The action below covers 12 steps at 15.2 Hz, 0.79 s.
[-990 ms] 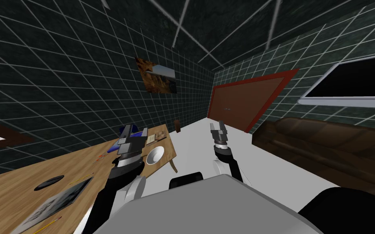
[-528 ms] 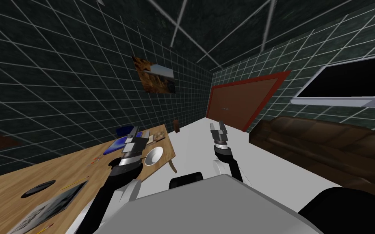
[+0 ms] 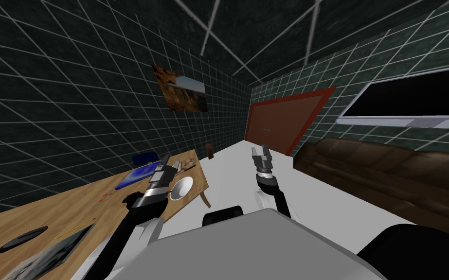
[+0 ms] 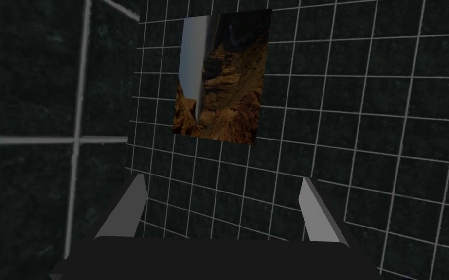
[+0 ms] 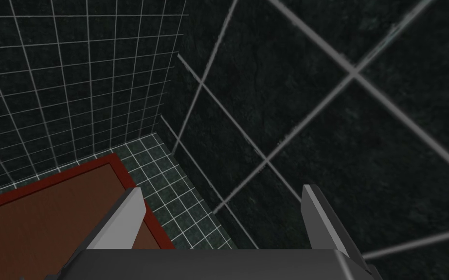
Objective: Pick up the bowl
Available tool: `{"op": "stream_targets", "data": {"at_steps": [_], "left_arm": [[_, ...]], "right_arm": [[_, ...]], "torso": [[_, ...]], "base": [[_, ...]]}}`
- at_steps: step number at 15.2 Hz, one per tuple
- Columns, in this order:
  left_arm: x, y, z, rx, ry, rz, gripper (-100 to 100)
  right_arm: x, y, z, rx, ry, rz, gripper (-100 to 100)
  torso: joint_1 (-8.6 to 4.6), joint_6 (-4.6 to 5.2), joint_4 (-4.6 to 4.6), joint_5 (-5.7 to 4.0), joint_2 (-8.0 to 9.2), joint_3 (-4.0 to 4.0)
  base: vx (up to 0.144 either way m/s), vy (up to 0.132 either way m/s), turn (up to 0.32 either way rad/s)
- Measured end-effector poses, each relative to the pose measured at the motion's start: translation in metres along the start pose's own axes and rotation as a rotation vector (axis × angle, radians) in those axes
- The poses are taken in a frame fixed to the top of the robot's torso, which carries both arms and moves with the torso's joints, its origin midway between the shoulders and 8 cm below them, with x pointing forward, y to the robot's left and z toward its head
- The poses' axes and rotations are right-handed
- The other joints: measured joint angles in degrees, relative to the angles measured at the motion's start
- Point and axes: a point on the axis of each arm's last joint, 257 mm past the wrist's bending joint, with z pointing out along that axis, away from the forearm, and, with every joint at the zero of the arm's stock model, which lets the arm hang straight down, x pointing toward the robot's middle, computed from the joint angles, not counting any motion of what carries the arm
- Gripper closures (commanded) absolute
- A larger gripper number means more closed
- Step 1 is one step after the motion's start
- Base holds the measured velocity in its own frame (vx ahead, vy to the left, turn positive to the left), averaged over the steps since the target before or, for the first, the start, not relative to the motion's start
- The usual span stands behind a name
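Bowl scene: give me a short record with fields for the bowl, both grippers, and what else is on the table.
target: bowl, white, upright, near the corner of the table, not held
left gripper: open, above the table beside the bowl
right gripper: open, raised, off to the table's side
other items: flat blue object, dark disc

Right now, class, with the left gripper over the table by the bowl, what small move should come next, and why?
Probably tilt the left gripper down toward the white bowl. The gripper is open, yet its wrist view faces a picture on the wall, while the bowl sits on the table beside that arm's wrist.
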Motion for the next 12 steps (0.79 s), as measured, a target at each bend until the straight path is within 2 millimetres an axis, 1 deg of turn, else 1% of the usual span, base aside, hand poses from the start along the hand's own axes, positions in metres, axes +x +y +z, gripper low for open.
{"op": "stream_targets", "data": {"at_steps": [3, 7, 10, 12], "left_arm": [[-0.009, 0.022, -0.004, -0.078, -0.014, 0.004, -100], [-0.032, 0.055, -0.011, -0.188, -0.046, 0.003, -100], [-0.044, 0.075, -0.017, -0.255, -0.068, 0.0, -100], [-0.05, 0.085, -0.02, -0.294, -0.083, -0.003, -100]], "right_arm": [[0.0, 0.0, 0.0, 0.0, 0.0, 0.0, 0], [0.0, 0.0, 0.0, 0.0, 0.0, 0.0, 0], [0.0, 0.0, 0.0, 0.0, 0.0, 0.0, 0], [0.0, 0.0, 0.0, 0.0, 0.0, 0.0, 0]], "torso": [[-0.01, -0.01, 0.0, 0.0, 0.0, 0.0], [-0.01, 0.0, 0.0, 0.0, 0.01, 0.0], [0.0, -0.01, 0.0, 0.0, 0.0, 0.0], [0.0, 0.0, 0.0, 0.0, -0.01, 0.0]], "base": [[-0.01, -0.011, -0.092], [-0.009, -0.011, -0.07], [-0.007, -0.01, -0.063], [-0.006, -0.009, -0.091]]}}
